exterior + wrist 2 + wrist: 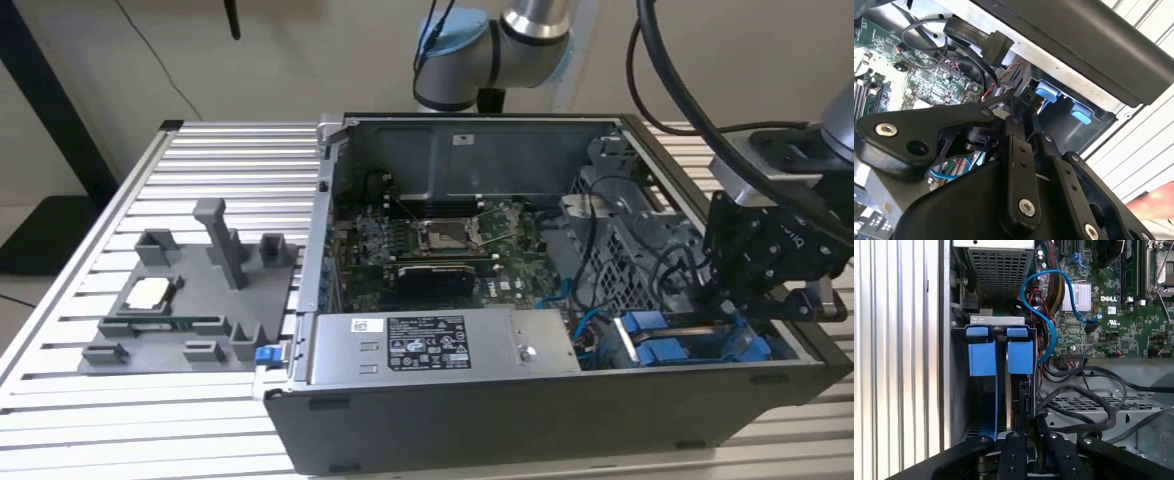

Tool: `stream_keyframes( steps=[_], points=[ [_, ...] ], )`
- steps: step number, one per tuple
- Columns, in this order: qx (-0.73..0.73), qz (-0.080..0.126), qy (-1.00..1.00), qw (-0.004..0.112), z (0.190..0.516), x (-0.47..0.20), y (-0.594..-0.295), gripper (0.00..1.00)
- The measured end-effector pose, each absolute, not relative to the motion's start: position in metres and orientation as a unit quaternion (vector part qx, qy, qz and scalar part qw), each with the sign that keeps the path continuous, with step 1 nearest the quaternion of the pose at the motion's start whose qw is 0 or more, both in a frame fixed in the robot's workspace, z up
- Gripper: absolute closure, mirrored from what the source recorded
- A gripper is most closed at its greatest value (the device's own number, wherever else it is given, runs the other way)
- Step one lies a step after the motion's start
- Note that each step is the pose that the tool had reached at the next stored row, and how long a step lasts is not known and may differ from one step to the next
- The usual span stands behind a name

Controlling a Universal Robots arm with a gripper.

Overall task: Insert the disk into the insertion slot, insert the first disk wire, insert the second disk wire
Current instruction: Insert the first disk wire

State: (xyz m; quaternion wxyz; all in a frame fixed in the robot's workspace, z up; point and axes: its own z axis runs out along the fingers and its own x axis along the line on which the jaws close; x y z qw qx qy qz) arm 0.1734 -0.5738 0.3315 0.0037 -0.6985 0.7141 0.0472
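Observation:
My gripper (725,308) reaches down into the computer case's front corner, on the exterior view's right. The insertion slot (960,385) is the grey bay there, with two blue tabs (1020,356) at its mouth. The disk (1016,390) stands on edge inside the slot; I see just a narrow dark strip of it beside a blue rail (995,410). In both wrist views my gripper (1027,421) (1015,114) is shut on a small black plug of a disk wire (1024,392), held against the disk's end. Another flat black disk wire (996,44) hangs loose nearby.
A silver labelled power-supply box (441,345) lies beside the bay. The green motherboard (441,240) and a blue cable (1046,325) are close by. Black cables (1089,395) cross a perforated metal cage (1094,407). A grey fixture (187,300) sits on the slatted table.

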Motion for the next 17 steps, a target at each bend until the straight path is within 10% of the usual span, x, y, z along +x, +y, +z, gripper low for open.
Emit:
stream_keyframes(
  steps=[17],
  points=[
    [-0.698,0.05,0.714,0.001,0.378,0.173,-0.573,0.73]
  ],
)
